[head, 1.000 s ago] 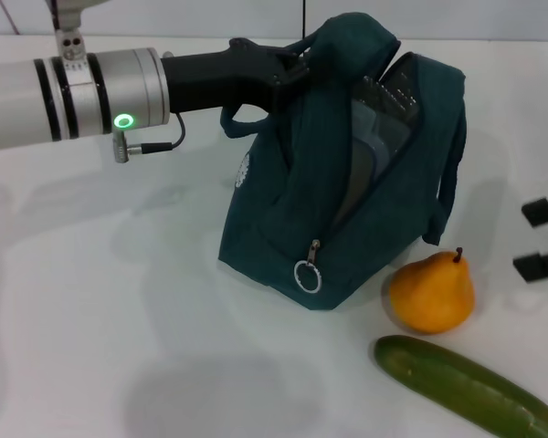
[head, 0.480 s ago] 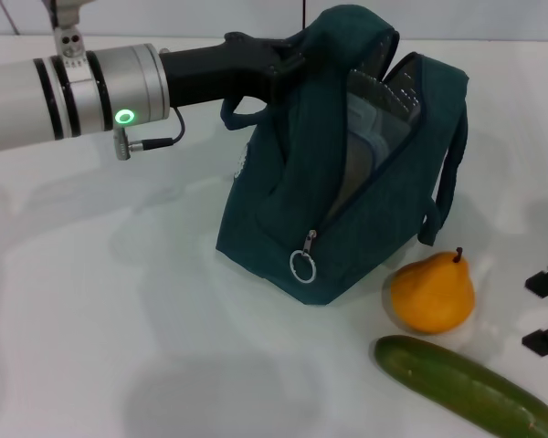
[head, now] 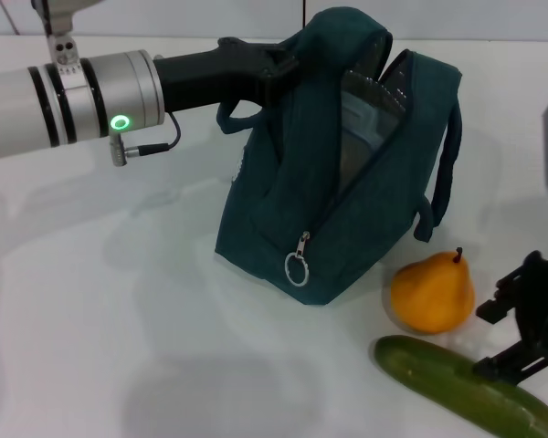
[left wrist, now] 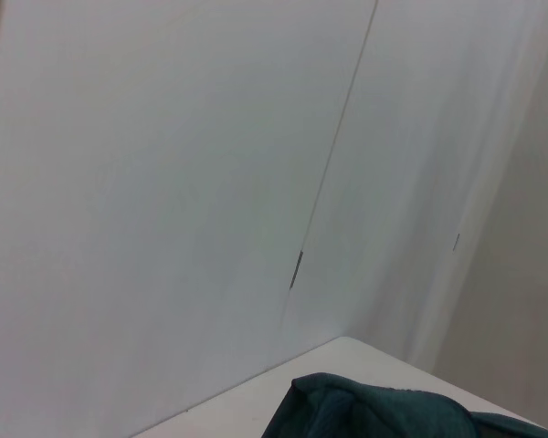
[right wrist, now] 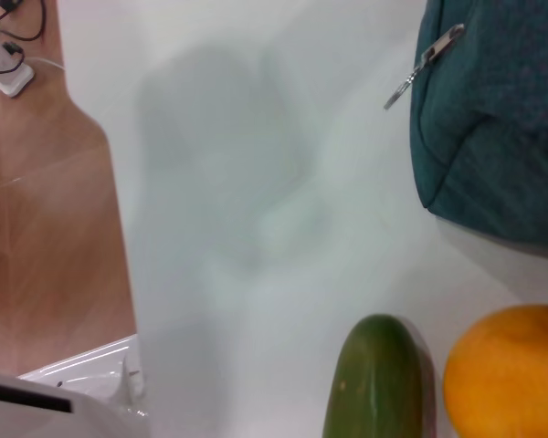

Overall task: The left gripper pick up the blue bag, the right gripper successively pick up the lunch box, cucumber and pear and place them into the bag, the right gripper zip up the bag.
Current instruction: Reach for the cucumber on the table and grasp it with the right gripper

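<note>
Clear lunch box [head: 370, 119] sits inside the unzipped blue bag [head: 347, 228].

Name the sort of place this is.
Probably a lab or test room: a bare white table against plain white wall panels, wood-look floor with loose cables, and staged items, a blue bag and pear.

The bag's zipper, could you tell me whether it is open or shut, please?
Open. The bag gapes along its top, showing the lunch box inside, and the ring pull hangs at the low end.
</note>
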{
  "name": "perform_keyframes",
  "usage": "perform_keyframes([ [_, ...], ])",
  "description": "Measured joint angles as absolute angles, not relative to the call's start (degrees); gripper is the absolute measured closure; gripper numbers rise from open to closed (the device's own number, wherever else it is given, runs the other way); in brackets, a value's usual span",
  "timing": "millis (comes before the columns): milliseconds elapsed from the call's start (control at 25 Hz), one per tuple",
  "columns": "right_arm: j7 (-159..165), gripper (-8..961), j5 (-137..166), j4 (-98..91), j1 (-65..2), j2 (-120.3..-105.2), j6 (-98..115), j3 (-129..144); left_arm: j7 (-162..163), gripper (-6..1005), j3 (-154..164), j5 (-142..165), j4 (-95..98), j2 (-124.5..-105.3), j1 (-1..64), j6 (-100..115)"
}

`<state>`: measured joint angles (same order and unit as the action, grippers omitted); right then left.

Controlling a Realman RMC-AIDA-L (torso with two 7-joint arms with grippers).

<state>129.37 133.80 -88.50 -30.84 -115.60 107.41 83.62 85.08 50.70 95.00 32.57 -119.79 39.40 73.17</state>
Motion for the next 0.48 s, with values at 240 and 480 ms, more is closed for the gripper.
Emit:
perform_keyframes([
  [240, 129.43, 256, 133.98, -86.73, -30.46, -115.72, 103.08, 88.35, 85.08, 944, 50.61, 94.99, 32.51, -119.79, 39.3, 73.17],
  [480, 130.31, 167, 133.7, -83.32, -31.76, -115.96, 101.84, 90.52, 85.07, 944, 50.8, 94.92, 32.51, -119.79, 39.79, 72.15],
])
